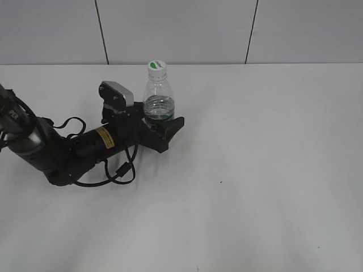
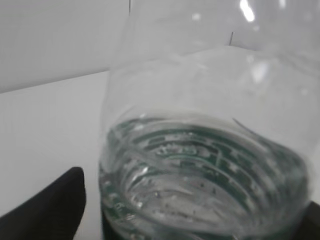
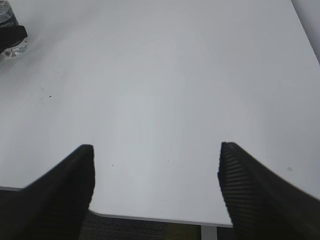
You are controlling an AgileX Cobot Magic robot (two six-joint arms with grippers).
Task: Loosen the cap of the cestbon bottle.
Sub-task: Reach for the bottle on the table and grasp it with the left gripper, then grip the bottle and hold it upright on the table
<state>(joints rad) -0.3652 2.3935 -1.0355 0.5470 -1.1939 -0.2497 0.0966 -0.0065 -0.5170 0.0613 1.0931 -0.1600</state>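
Observation:
The cestbon bottle (image 1: 158,102) stands upright on the white table, clear with a dark green label band low on its body. Its white cap (image 1: 156,66) with a green mark sits on the neck. My left gripper (image 1: 161,121) reaches in from the left and is shut on the bottle's lower body. In the left wrist view the bottle (image 2: 200,150) fills the frame between the jaws (image 2: 195,220). My right gripper (image 3: 156,170) is open and empty, over the table's near edge, far from the bottle (image 3: 10,20). The right arm does not show in the exterior view.
The white table (image 1: 255,170) stretches to the right and front of the bottle. The left arm's black cables (image 1: 116,170) loop on the table beside the arm. A grey panelled wall (image 1: 181,28) runs behind the table.

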